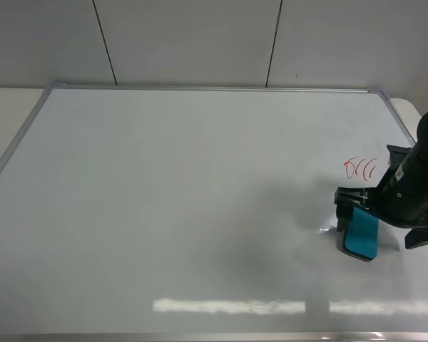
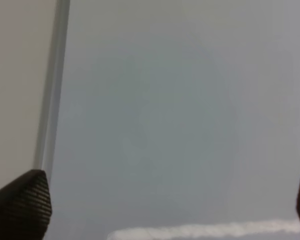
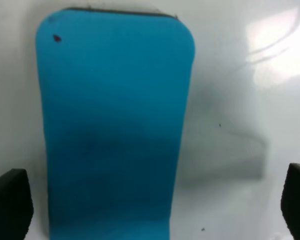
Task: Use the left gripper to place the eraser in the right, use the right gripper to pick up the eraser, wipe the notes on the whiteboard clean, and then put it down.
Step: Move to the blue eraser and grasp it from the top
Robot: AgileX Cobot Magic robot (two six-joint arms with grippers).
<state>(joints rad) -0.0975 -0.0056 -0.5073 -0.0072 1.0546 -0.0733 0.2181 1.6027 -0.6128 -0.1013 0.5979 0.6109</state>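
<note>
While the eraser (image 1: 362, 241) lies flat on the whiteboard (image 1: 164, 214), teal face up, close to the right edge of the bench (image 1: 3, 121) and towards its front right corner, the right gripper (image 3: 153, 204) hangs directly over it, jaws spread wide and grasping nothing. The deciding relation is the eraser's long axis. It runs roughly from the front edge towards the far edge, so it passes lengthwise between the two fingers (image 3: 10, 205), which therefore face its long sides and would close across its narrow width. In the right wrist view the block sits off-centre, near one finger and well apart from the other. The judgement is that a small sideways correction is advisable before closing, or one pad will meet it first and push it along the glossy surface. The red notes (image 1: 360, 169) lie just beyond the eraser towards the far edge, near the same right edge, so the wipe would be a short stroke along that axis. The left gripper (image 2: 162, 202) is out of the high view. Its own camera shows its fingers released and empty over bare board beside the silver frame (image 2: 52, 75), and the right arm is plainly the nearer.
</note>
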